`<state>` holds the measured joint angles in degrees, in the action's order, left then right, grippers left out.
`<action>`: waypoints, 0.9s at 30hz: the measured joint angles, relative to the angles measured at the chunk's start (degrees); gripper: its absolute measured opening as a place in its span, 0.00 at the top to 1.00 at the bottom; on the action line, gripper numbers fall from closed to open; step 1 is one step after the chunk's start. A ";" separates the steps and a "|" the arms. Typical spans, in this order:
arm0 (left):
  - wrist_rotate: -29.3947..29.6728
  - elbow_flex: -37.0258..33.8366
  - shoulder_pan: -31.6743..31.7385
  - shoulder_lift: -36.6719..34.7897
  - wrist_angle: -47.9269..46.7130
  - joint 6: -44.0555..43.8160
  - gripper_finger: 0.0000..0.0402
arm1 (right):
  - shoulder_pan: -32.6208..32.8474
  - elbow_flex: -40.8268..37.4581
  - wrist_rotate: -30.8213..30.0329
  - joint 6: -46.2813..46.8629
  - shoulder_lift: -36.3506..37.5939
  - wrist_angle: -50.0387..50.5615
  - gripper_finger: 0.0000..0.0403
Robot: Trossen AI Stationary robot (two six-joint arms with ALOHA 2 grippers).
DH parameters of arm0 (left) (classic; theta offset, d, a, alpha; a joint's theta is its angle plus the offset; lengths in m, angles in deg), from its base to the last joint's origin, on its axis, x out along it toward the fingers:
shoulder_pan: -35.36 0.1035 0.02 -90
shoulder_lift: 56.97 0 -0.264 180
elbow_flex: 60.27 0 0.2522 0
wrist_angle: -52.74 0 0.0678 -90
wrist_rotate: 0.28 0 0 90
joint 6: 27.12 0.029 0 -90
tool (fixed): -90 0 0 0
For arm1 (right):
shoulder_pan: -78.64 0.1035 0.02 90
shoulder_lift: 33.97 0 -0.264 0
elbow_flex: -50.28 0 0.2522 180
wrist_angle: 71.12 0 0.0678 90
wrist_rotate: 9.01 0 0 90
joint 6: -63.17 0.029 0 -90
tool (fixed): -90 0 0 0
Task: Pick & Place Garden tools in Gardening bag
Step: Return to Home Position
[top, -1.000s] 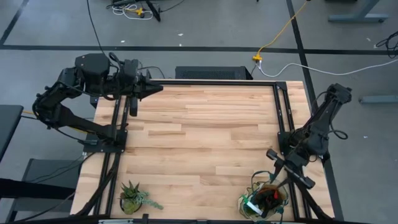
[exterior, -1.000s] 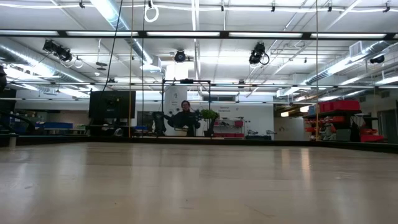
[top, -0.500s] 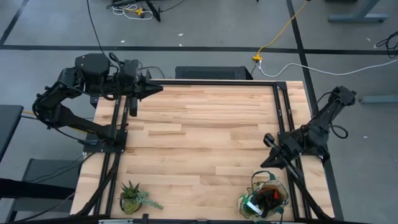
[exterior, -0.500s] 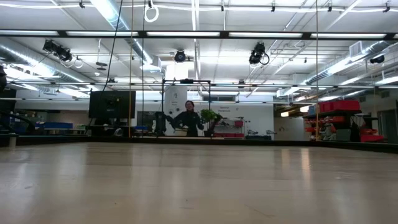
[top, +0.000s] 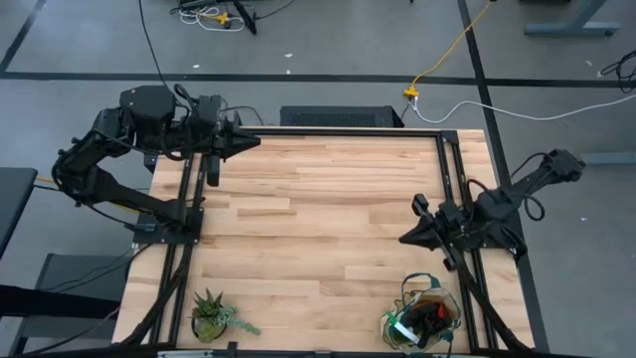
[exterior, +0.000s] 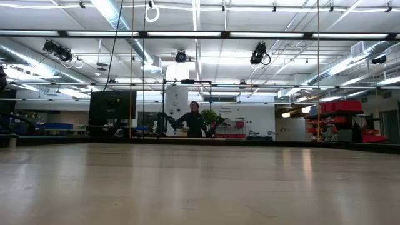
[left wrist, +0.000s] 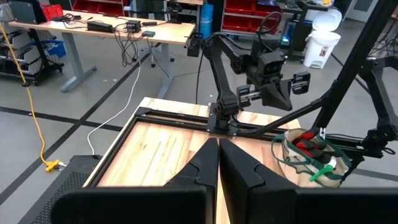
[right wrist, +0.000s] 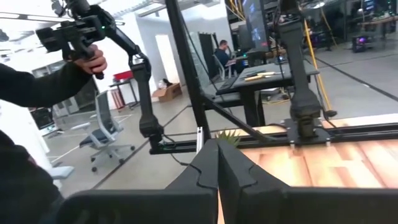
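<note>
High view: bag [top: 422, 316] sits at the bench's [top: 318, 219] near right corner, upright, mouth open. Red-and-black and bright green bits show inside it. No loose tools on the wood, so packing looks done.

Right tool [top: 405, 239] hangs over the bench just beyond the bag, apart from it and pointing inward. Right wrist view shows its fingers [right wrist: 233, 171] pressed together with nothing between them: closed, empty. Left tool [top: 255, 140] is parked at the far left corner, also closed and empty, fingers [left wrist: 239, 168] together in the left wrist view.

Step in hand reads as going to rest. Best done by keeping the right tool high and clear of the bag's handles, then folding the arm back toward its own base without brushing the frame rails.

Potted plant [top: 214, 316] stands at the near left corner, well apart from the bag.

Hard to tell:
- which tools are in the bag, or how many
- low view shows only bare bench top, with no arm or bag
- person [exterior: 195, 119] far behind, tiny
- a sleeve and hand [right wrist: 93, 59] in the right wrist view, holding something dark that I cannot identify
</note>
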<state>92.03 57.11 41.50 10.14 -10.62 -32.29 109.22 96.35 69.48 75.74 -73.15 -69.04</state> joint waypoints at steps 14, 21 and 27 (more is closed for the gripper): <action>0.00 0.00 -0.01 0.00 0.00 -0.52 0.95 | -10.31 0.00 11.16 -0.53 0.00 0.00 1.00; 0.00 0.00 -0.01 0.00 0.00 -0.63 0.95 | -10.41 -0.02 11.09 -6.81 0.00 -0.10 1.00; 0.02 0.00 0.01 0.00 0.02 -0.66 0.95 | -10.41 -0.02 10.96 -8.31 0.00 -0.22 1.00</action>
<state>92.05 57.11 41.51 10.14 -10.60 -32.95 98.80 96.33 80.45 67.43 -73.15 -69.26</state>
